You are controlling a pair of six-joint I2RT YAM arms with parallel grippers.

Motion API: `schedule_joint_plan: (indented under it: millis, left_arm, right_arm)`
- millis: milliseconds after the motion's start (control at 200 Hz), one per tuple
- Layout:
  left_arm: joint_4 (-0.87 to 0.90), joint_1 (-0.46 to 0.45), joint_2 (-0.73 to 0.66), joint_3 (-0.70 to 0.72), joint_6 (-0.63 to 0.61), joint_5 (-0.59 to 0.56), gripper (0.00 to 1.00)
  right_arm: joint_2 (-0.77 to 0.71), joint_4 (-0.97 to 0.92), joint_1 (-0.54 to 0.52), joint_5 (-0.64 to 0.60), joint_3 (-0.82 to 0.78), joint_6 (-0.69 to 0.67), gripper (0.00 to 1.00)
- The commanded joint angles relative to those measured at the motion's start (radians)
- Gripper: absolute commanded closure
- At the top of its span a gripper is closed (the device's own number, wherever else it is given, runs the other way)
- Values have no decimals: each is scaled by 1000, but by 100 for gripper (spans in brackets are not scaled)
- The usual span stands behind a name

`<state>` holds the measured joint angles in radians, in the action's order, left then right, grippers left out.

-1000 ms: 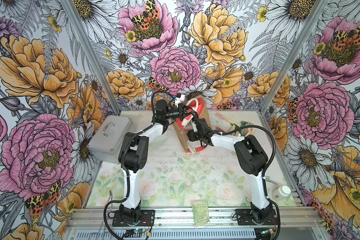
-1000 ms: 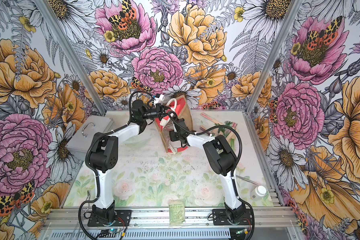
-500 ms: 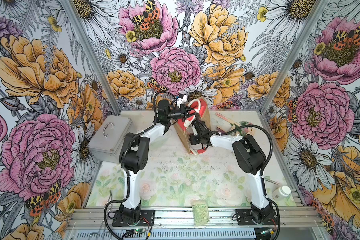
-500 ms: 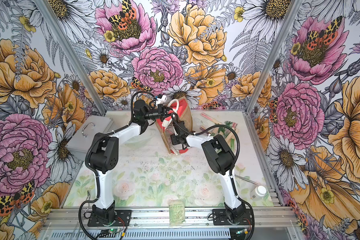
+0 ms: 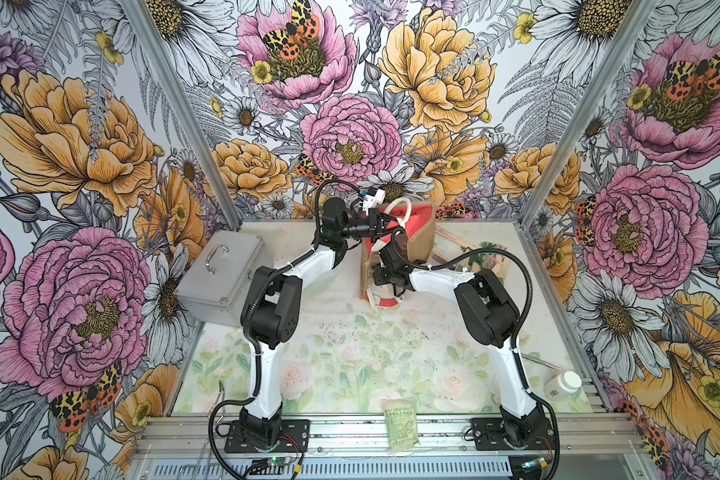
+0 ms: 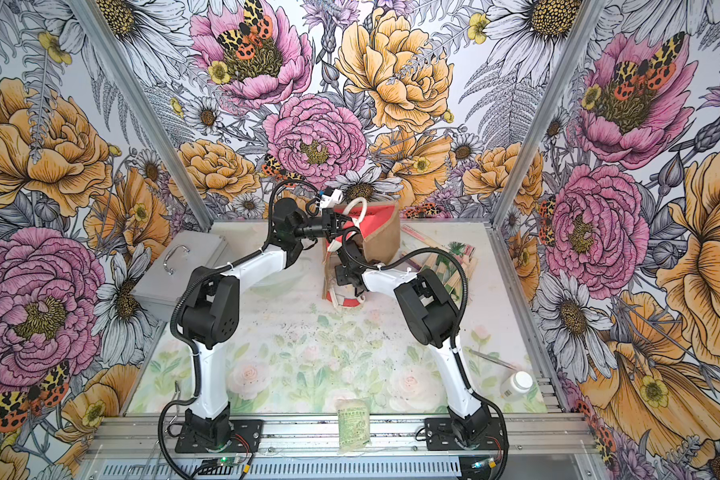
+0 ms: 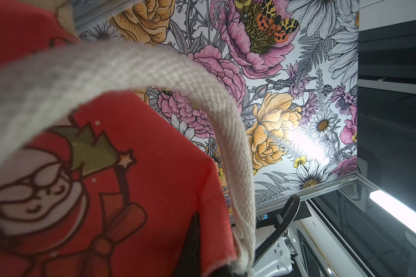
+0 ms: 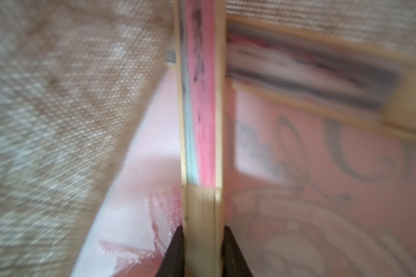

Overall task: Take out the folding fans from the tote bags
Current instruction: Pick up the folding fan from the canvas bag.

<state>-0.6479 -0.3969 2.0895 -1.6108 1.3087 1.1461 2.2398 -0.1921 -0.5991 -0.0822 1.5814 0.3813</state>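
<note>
tote bag (image 5: 420, 245) | pink fan (image 8: 203, 108) inside, clamped by right end effector (image 8: 202, 230)

The tote bag (image 5: 422, 245) is tan burlap with red cartoon print and white handle (image 7: 154, 72), the folding fan (image 8: 202, 120) pink and mint between pale ribs

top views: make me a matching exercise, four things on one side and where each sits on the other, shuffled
Things:
1. grey metal case with a handle
2. green printed packet
3. white plastic bottle
4. tan burlap tote bag with red panels

Places:
a. on the front metal rail
b. far middle of the table
c. near right corner
d. far left side

Pairs: 1-d, 2-a, 3-c, 4-b
</note>
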Motion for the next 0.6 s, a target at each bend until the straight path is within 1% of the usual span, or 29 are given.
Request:
schedule_joint_plan:
  millis: [0,85,155,245,395,480,595]
  left_arm:
    - [-98,1,-103,17,6,52,100]
    - [-98,29,-97,44,9,23,100]
    - [-99,47,-90,62,10,-1,100]
    - [-99,58,-77,69,10,-16,100]
    - [-98,73,-55,91,7,-56,100]
    - [-97,92,-54,118,5,-89,100]
    - [-98,121,-67,158,-6,-141,100]
  right_arm:
    - [-23,36,4,48,-92,-19,94]
    - [-95,210,8,140,-223,-48,100]
    - [-153,383,9,207,-334,-62,100]
    - [-207,548,9,267,-435,-76,100]
    - [-281,787,4,280,-578,-89,100]
    - [-320,908,1,256,-649,-90,100]
    - [-381,993,4,260,-710,-108,100]
